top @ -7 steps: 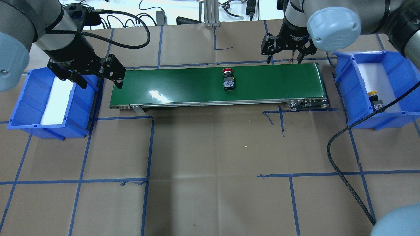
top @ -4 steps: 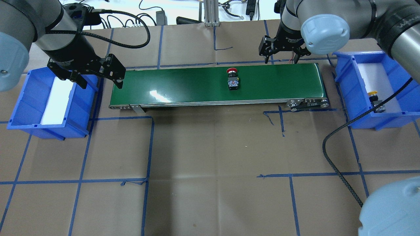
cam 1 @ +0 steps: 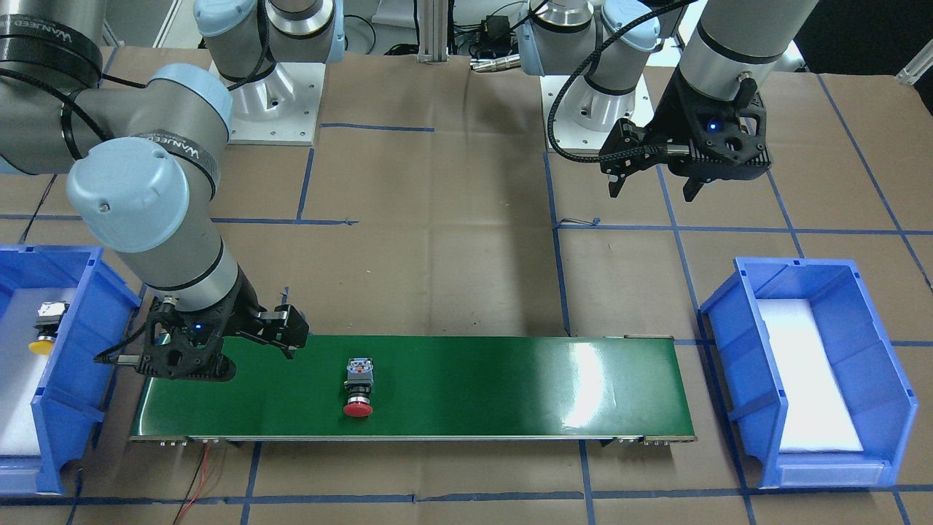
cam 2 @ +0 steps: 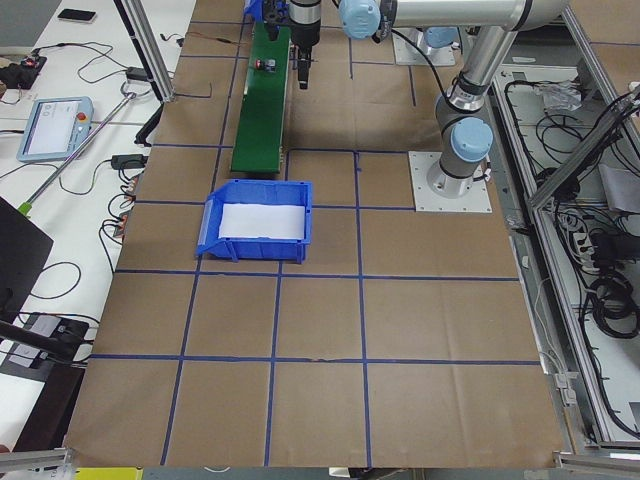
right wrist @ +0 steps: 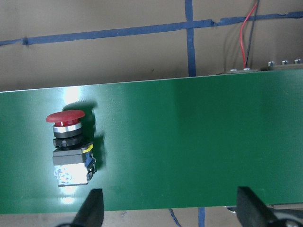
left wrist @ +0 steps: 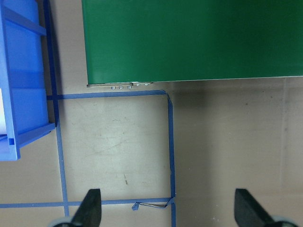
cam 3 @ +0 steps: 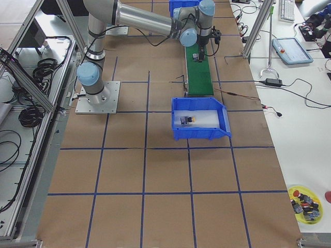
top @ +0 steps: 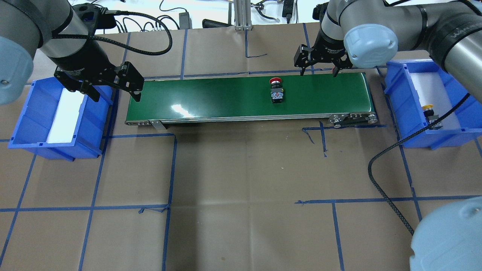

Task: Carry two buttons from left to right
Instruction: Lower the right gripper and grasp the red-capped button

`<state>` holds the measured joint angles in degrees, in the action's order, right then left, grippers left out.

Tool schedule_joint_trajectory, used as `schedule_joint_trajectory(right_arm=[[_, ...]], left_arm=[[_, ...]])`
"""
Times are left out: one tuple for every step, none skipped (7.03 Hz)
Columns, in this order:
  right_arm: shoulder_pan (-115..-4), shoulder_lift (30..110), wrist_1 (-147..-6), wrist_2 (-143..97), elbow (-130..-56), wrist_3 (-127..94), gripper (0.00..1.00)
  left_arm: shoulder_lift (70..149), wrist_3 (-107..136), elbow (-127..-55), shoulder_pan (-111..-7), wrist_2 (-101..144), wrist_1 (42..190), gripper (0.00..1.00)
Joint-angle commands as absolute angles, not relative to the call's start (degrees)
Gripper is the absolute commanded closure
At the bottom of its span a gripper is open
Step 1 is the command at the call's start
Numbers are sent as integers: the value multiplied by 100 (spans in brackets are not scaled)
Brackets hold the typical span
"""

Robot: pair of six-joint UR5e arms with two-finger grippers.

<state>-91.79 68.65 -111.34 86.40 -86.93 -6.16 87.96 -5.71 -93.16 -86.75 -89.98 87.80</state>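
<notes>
Brown paper ruled with blue tape covers the worktop point(top: 241, 169), and a long green belt point(top: 211, 98) runs between two blue bins. One red-capped button point(top: 277, 90) lies on its side on the belt, toward the right end, cap pointing at the far edge. Its yellow-capped partner point(top: 430, 114) rests inside the right bin point(top: 440, 139). Above the belt's far edge, just right of the red button, the right hand point(top: 317, 69) hovers pointing straight down, fingers wide apart and empty. From its wrist camera the button sits just outside one finger, so a good pick likely means sliding across until both fingers straddle the square block body, not the round cap, then lowering and closing. Its height above the belt is hard to judge. Beside the left bin point(top: 56, 148), the left hand point(top: 116, 98) hangs spread open.
</notes>
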Motion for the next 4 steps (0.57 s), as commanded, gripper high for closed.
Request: schedule_joint_trajectory(right_arm=[[-9167,6672,-11310,8316,-8728,-607,1],[-9167,6627,-11668,8314,-8788,-624,1],[-9167,6592,-11776,8314,-8806,-624,1],[-9167,6522,-11812,8323,-8798,-615,1]], left_arm=[[8789,-571,-9316,-8675,-8991,8780,0],[8798,-571,-9316,-8675,-8991,8780,0],[8798,-571,-9325,-8675,-9000,8780,0],[8798,-571,-9325,-8675,-8991,8780,0]])
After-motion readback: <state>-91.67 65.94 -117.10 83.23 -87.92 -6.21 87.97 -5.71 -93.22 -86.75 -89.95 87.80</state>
